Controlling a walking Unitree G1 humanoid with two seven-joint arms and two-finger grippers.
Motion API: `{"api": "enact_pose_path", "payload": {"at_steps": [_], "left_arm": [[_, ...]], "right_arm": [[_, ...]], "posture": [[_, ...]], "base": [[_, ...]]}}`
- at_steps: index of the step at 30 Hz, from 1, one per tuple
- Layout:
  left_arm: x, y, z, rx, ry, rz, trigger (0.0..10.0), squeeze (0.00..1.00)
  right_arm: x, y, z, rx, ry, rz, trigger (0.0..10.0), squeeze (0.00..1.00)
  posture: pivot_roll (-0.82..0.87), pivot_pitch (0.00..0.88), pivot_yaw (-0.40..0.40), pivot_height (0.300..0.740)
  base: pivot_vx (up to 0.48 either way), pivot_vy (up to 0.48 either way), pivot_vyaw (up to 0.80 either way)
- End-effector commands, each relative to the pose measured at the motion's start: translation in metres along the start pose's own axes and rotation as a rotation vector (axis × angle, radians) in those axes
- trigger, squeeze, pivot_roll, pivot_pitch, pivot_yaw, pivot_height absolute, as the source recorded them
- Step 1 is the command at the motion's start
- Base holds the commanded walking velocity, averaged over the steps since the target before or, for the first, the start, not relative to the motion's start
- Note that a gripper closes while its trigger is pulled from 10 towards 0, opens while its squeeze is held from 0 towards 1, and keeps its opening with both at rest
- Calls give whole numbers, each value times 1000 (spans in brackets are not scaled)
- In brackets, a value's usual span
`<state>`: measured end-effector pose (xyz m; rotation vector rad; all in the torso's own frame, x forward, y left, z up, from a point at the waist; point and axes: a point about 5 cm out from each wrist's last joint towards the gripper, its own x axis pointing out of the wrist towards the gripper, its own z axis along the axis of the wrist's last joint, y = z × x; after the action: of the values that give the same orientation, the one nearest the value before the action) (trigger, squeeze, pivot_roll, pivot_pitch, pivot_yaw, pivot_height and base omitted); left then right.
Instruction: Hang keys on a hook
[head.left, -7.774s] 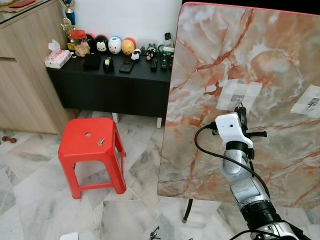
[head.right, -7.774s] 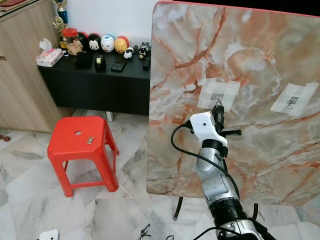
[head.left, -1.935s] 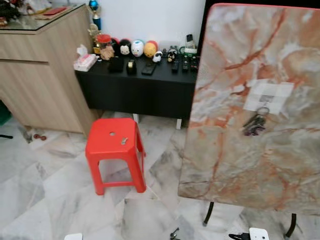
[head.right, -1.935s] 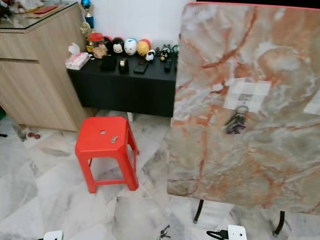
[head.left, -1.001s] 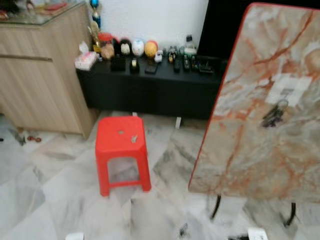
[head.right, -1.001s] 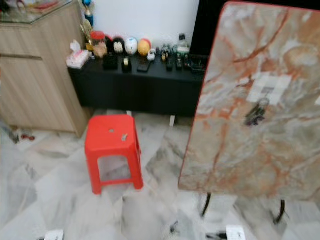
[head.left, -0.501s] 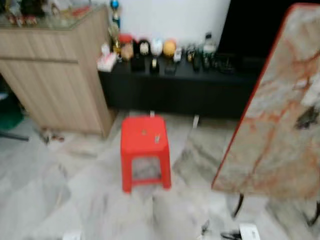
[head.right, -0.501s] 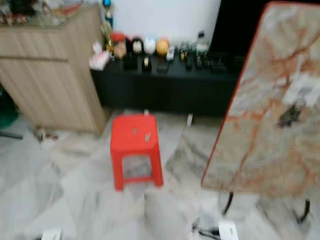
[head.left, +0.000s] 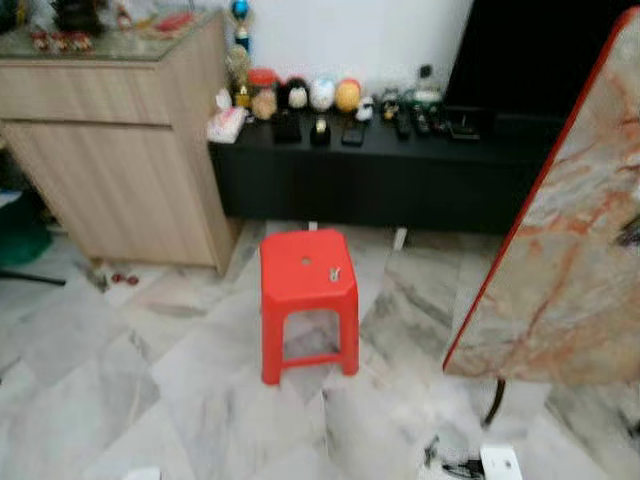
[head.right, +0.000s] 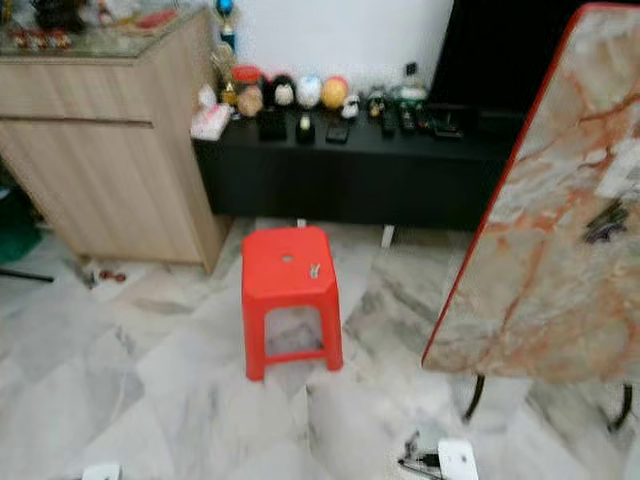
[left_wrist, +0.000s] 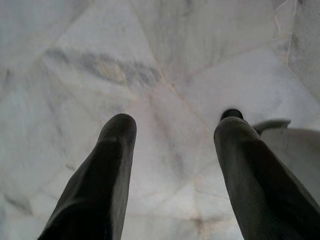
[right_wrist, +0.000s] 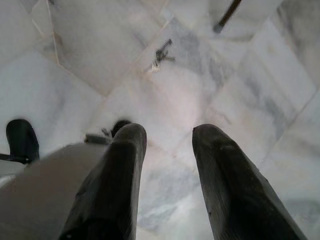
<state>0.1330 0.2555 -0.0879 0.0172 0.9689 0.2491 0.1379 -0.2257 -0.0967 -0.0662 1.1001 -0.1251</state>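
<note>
1. While one bunch of keys hangs on the tilted marble board at the right edge of the head view, a small key lies loose on top of the red stool, near the stool's right side.
2. Left gripper hangs over bare marble floor, fingers spread, nothing between them. Right gripper likewise hangs with its fingers apart and empty; a small dark object lies on the tiles below it, too blurred to name.
3. Risk: the key on the stool is thin and flat on slick plastic. A shallow pinch could skate it off the edge to the floor.
4. Risk: the head views are soft with blur. A reach judged from them could miss the key.
5. Risk: the stool looks light. A knock from a leg or arm could shift it and spill the key.
6. Risk: the board leans on thin legs. A bump while hanging another key could shake loose the bunch already hung.
</note>
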Motion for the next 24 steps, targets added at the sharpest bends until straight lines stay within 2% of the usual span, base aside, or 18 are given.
{"api": "enact_pose_path", "payload": {"at_steps": [1, 12, 20, 24], "left_arm": [[-1, 1, -5, -11, 22, 0, 10000, 0], [1, 5, 4, -13, 8, 12, 10000, 0], [4, 8, 17, -7, -18, 23, 10000, 0], [5, 8, 24, -3, -28, 30, 10000, 0]], "right_arm": [[0, -3, -1, 11, -1, -9, 10000, 0], [1, 4, 8, 57, -23, -7, 10000, 0], [3, 11, 21, 87, -48, -3, 10000, 0], [4, 13, 28, 90, -58, 0, 10000, 0]], "posture": [[-4, 0, -28, 740], [7, 0, -6, 740], [42, 0, 10, 740], [50, 0, 19, 740]], "base": [[0, 341, 0], [0, 342, 0], [0, 340, 0], [0, 0, 0]]}}
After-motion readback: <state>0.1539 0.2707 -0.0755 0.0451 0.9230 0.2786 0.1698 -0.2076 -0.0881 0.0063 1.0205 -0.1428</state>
